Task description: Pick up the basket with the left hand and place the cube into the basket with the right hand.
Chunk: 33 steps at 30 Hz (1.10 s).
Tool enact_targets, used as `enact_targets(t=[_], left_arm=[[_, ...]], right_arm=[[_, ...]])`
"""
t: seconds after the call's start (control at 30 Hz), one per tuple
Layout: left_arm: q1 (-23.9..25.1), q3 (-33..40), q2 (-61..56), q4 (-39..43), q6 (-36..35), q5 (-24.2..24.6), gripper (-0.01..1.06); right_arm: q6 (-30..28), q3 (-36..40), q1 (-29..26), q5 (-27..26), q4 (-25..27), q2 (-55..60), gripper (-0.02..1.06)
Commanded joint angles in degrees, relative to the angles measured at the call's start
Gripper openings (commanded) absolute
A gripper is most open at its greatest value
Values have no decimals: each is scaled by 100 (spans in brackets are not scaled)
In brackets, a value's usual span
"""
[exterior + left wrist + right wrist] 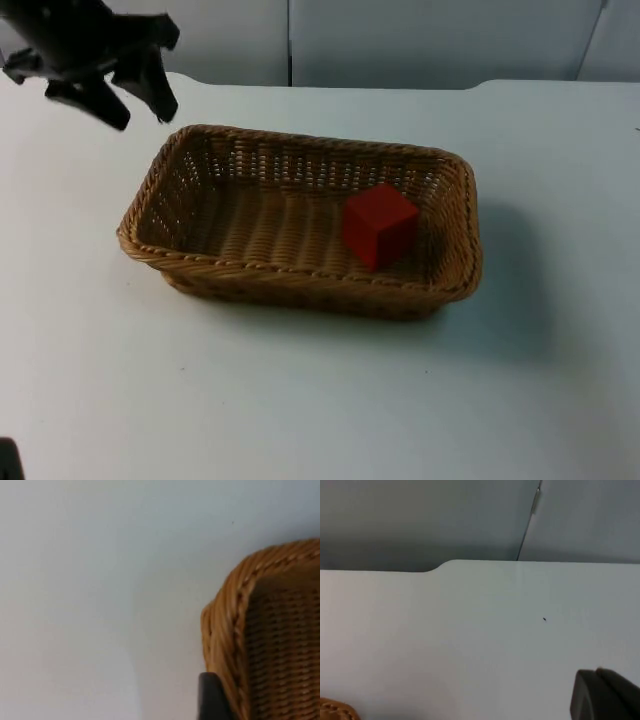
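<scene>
Left jaws (135, 100) above white table (320, 400) — grey partition (440, 40)

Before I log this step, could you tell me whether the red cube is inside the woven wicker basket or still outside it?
Inside. The red cube rests on the floor of the woven wicker basket, near its right end, enclosed by the rim.

Left pincer (135, 105) hangs at the far left — fingers spread apart.

Tan woven wicker basket (300, 275), red cube (378, 225), white table (300, 400), grey wall (400, 40)
</scene>
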Motion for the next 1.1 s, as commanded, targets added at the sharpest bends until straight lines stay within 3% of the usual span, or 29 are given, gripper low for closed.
enact_targets(t=[0.0,0.07,0.13,0.2,0.27,0.37,0.4,0.47,0.5,0.57,0.63,0.67,0.73,0.8,0.83,0.87,0.97,1.07], left_arm=[[-26,-419,-258,33,-10,312,34],[-26,-765,-538,129,259,561,0],[-26,-908,-690,207,292,614,0],[-26,-1011,-1217,570,194,619,0],[-26,-1011,-1454,823,96,630,0],[-26,-960,-2434,2095,-611,1138,0],[-26,-960,-2434,2095,-611,1138,0],[-26,-638,-3048,2524,-738,1192,0],[-26,-558,-3232,2594,-761,1156,0],[-26,66,-3922,2699,-860,851,0],[-26,797,-4730,2594,-914,439,0],[-26,797,-4730,2594,-914,439,0],[-26,1714,-5492,2461,-982,5,0],[-26,2581,-6338,2324,-999,-274,0],[-26,2581,-6338,2324,-999,-274,0],[-26,3283,-6899,2303,-1080,-372,0],[-26,4504,-8086,2275,-1140,-401,0],[-26,5138,-8940,2193,-1170,-401,0]], right_arm=[[-205,21,-29,-324,4,-61,0],[-207,21,-29,-581,4,-76,0],[-220,21,-29,-631,-8,-104,0],[-719,9,-29,-640,-263,-212,0],[-581,-4,-29,-657,-422,-399,0],[950,27,-29,-596,-1090,-1050,0],[950,27,-29,-596,-1090,-1050,0],[1950,267,-29,-529,-2026,-1619,0],[2204,387,-29,-516,-2279,-1789,0],[3190,1194,-29,-336,-3334,-2671,0],[3327,1678,-29,-291,-3486,-3255,0],[3327,1678,-29,-291,-3486,-3255,0],[3256,2523,-29,-208,-3455,-4137,0],[2913,2996,-29,-64,-3051,-4841,0],[2913,2996,-29,-64,-3051,-4841,0],[2544,3177,-29,54,-2806,-5174,0],[1512,3374,-29,565,-1704,-6014,0],[1027,3374,-29,971,-1211,-6442,0]])
